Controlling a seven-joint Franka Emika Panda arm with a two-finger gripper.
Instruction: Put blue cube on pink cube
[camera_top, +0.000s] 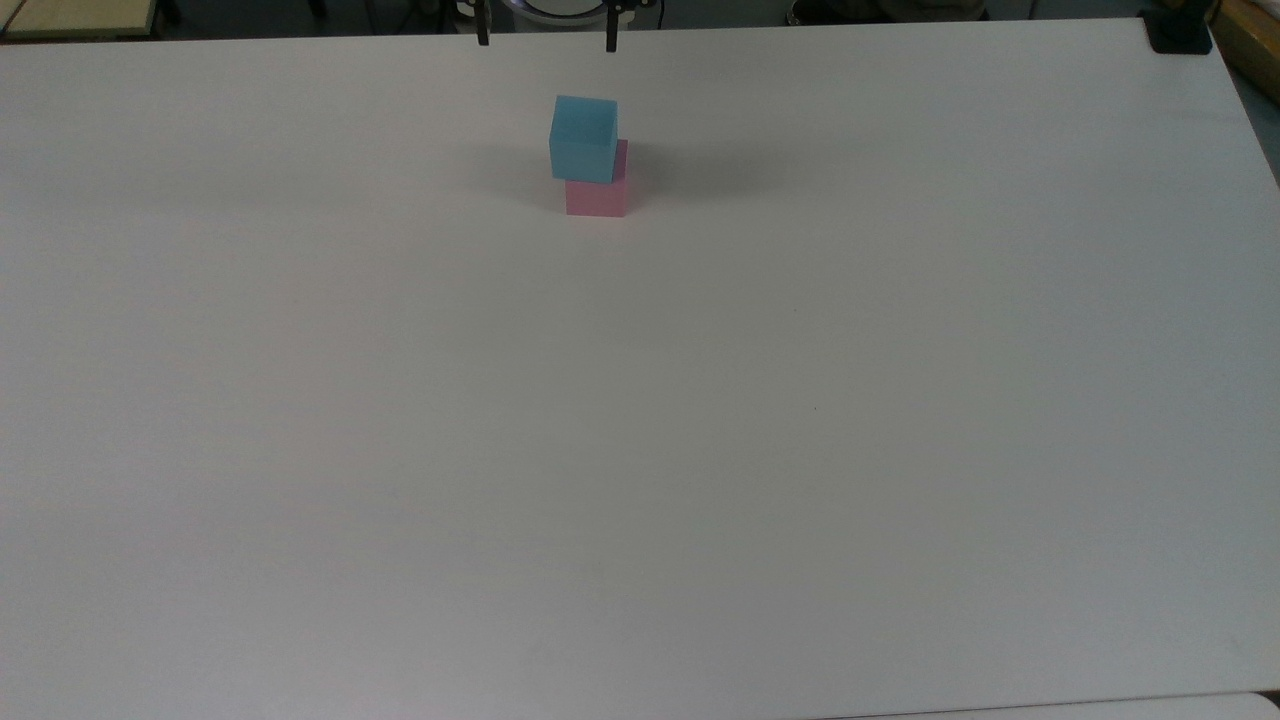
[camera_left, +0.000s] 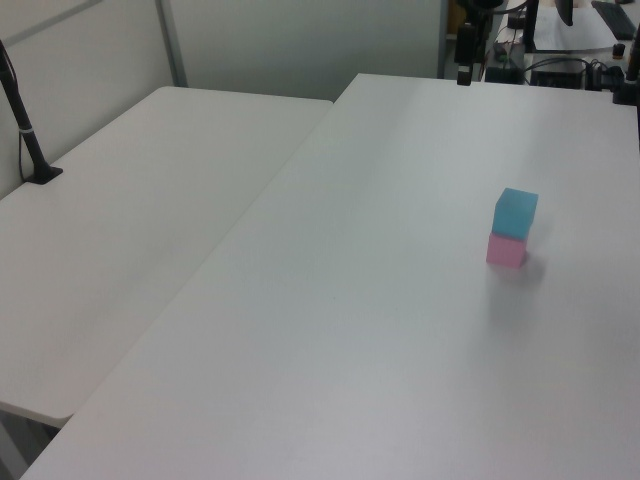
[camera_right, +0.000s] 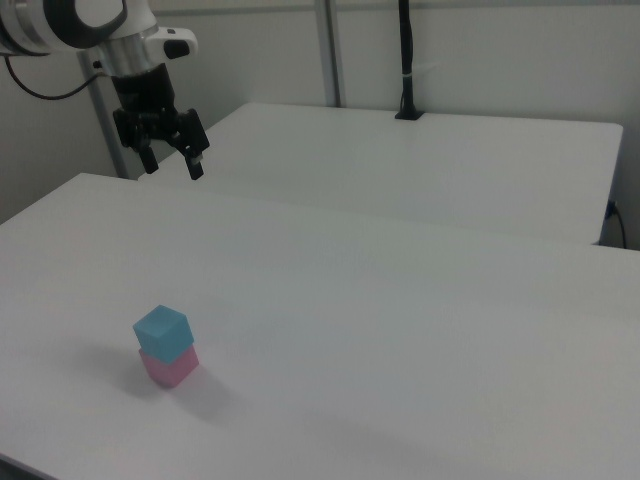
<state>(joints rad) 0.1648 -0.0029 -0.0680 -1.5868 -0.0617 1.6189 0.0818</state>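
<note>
The blue cube (camera_top: 584, 140) rests on top of the pink cube (camera_top: 597, 198), set slightly off toward the top view's left, on the white table (camera_top: 700, 420). The stack also shows in the left view, blue cube (camera_left: 515, 211) over pink cube (camera_left: 506, 251), and in the right view, blue cube (camera_right: 162, 330) over pink cube (camera_right: 171, 368). My gripper (camera_top: 547, 42) hangs open and empty at the table's far edge, well apart from the cubes. In the right view the gripper (camera_right: 172, 165) is high above the table, straight up the picture from the stack.
A second white table (camera_left: 130, 220) adjoins this one, with a black pole (camera_left: 22, 120) clamped at its edge. A black clamp (camera_top: 1180, 35) sits at the top view's upper right corner. Cables and equipment (camera_left: 560, 60) stand behind the table.
</note>
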